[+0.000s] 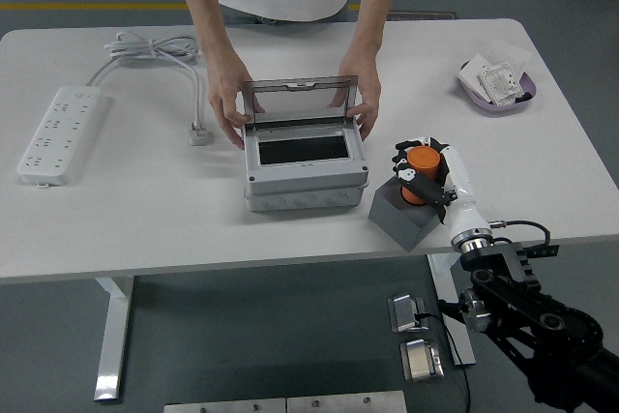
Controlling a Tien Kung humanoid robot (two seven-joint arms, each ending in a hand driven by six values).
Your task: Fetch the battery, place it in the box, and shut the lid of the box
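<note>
The right hand (pixel 423 173) was wrapped around the battery (pixel 422 162), an orange cylinder, fingers clamped on its sides. Battery sat just above the grey block (pixel 404 215), apparently its stand; whether it touched the block I couldn't tell. Grip from the side made sense: a round, smooth body, easiest to pinch across its width and carry upright.

The box (pixel 306 166) stood just left of the hand, near the table's middle. Light grey plastic, rectangular, hard-edged, with a dark rectangular opening on top. The lid (pixel 299 100) was a smoky translucent panel hinged at the far edge, standing roughly upright. A person at the far side had the person's hands (pixel 229 103) on both sides of the box at the lid's ends, likely bracing the box and propping the lid so the opening stayed clear for the drop. Battery not yet in the box; lid not yet closed.

Left arm not visible.

The table (pixel 145 210) was white, flat, matte. Far left lay a white power strip (pixel 55 132) with its coiled cable, glossy plastic, well apart from the work. Far right corner held a purple tray (pixel 488 102), shallow and oval, with small white packets inside. Neither seemed part of the job.
</note>
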